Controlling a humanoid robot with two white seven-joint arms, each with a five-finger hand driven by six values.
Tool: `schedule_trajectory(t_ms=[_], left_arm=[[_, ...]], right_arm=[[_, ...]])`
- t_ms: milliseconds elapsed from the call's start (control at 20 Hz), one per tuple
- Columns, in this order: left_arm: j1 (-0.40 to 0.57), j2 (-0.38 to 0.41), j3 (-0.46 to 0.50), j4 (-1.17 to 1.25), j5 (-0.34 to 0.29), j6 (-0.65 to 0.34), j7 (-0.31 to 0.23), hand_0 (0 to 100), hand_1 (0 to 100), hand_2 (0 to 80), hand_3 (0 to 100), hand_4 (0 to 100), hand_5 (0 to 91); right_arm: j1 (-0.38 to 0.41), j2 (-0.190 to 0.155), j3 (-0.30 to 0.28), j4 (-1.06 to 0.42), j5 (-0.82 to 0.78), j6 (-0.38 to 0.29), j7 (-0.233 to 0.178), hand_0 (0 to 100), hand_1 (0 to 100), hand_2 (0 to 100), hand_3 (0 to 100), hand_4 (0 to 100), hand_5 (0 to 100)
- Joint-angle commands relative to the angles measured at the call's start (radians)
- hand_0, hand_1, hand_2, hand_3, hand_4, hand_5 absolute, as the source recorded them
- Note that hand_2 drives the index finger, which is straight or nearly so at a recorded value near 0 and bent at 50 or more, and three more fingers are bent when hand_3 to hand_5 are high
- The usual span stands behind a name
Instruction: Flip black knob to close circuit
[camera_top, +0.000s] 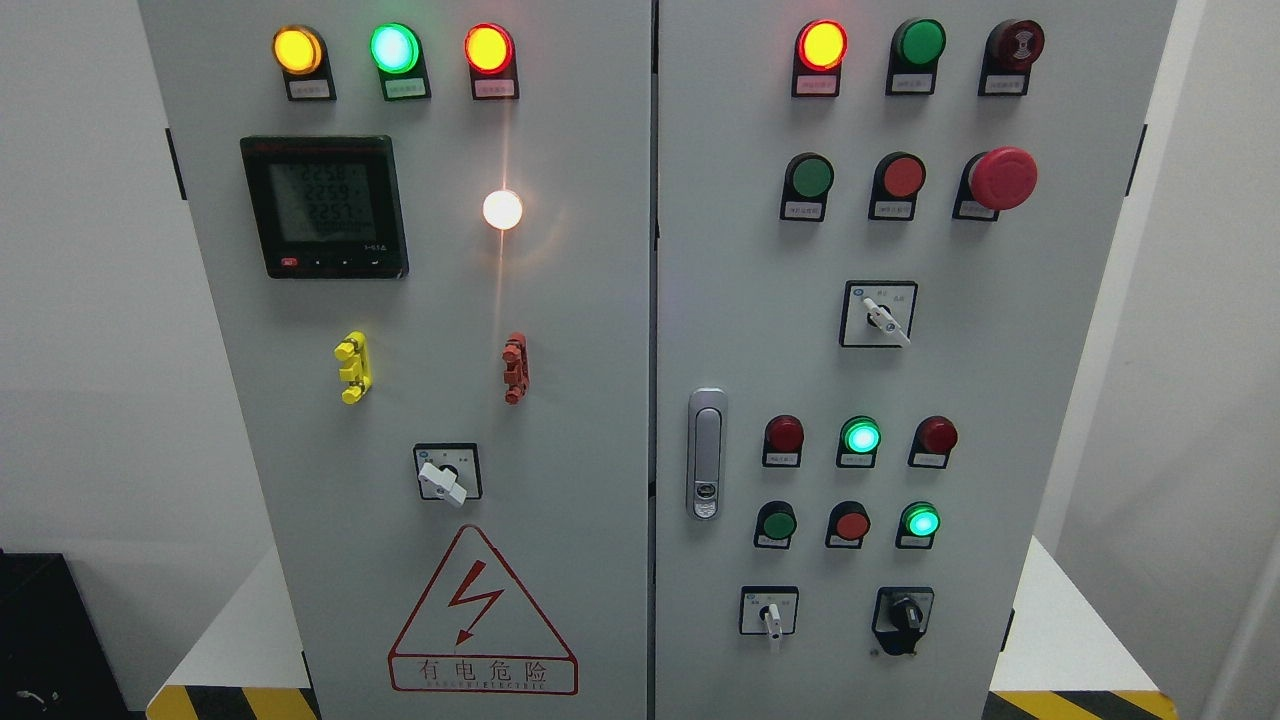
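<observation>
A grey electrical cabinet (600, 420) with two doors fills the head view. The black knob (903, 618) sits on a black plate at the lower right of the right door, its handle pointing roughly downward. No robot hand or arm shows in the view.
White-handled selector switches sit on the left door (445, 480), low on the right door (770, 615) and higher up on the right door (880, 316). Lit and unlit lamps, push buttons, a red emergency stop (1003, 178), a meter (323, 206) and a door latch (706, 455) cover the doors.
</observation>
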Motion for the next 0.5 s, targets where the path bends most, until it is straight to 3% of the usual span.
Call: schedule_trajectory(t_ms=[0, 450], left_arm=[[0.0, 0.0, 0.0, 0.0, 0.0, 0.0, 0.001, 12, 56, 0.0, 0, 0, 0.0], [0.0, 0.0, 0.0, 0.0, 0.0, 0.0, 0.001, 12, 56, 0.0, 0, 0, 0.0]], right_arm=[[-0.009, 0.029, 0.038, 0.047, 0.023, 0.0, 0.001, 0, 14, 0, 0, 0, 0], [-0.009, 0.029, 0.045, 0.047, 0.026, -0.001, 0.007, 0, 13, 0, 0, 0, 0]])
